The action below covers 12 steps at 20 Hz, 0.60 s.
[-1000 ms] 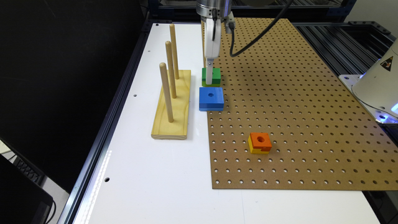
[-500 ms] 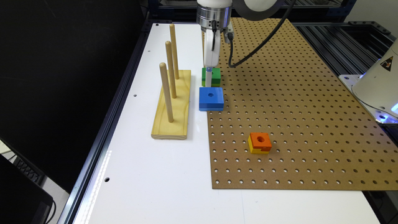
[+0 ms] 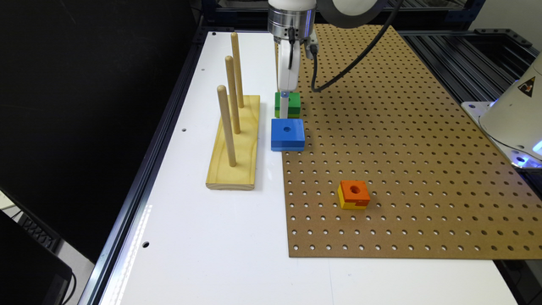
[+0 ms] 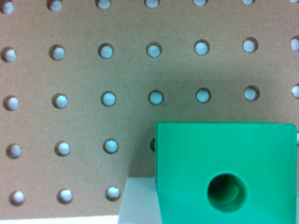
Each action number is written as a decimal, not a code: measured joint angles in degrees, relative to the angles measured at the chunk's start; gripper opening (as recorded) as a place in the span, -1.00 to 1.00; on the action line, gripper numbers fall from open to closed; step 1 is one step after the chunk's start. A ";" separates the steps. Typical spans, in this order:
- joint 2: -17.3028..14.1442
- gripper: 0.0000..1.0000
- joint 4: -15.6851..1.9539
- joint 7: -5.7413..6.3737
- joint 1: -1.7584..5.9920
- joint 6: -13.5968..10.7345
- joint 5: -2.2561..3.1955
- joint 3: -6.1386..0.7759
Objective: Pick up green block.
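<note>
While hand (image 3: pixel 284 106) meets green block (image 3: pixel 292 103) — blue block (image 3: pixel 287 134) just beside.

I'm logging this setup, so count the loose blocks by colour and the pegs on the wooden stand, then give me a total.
Green block: 1
Blue block: 1
Orange-and-yellow block: 1
Pegs on the wooden stand: 3
Total: 3 blocks and 3 pegs, 6 items
</note>
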State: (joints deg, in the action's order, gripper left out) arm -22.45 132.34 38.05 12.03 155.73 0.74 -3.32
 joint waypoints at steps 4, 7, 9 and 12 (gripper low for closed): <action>0.03 -1.00 0.04 0.00 -0.03 -0.01 0.00 -0.03; 0.27 -1.00 0.13 0.00 -0.05 -0.10 0.00 -0.16; 0.79 -1.00 0.14 0.00 -0.05 -0.44 0.00 -0.24; 3.47 -1.00 0.16 0.00 -0.05 -2.93 0.00 -0.36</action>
State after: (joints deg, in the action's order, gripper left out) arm -18.98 132.50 38.05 11.98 152.80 0.74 -3.69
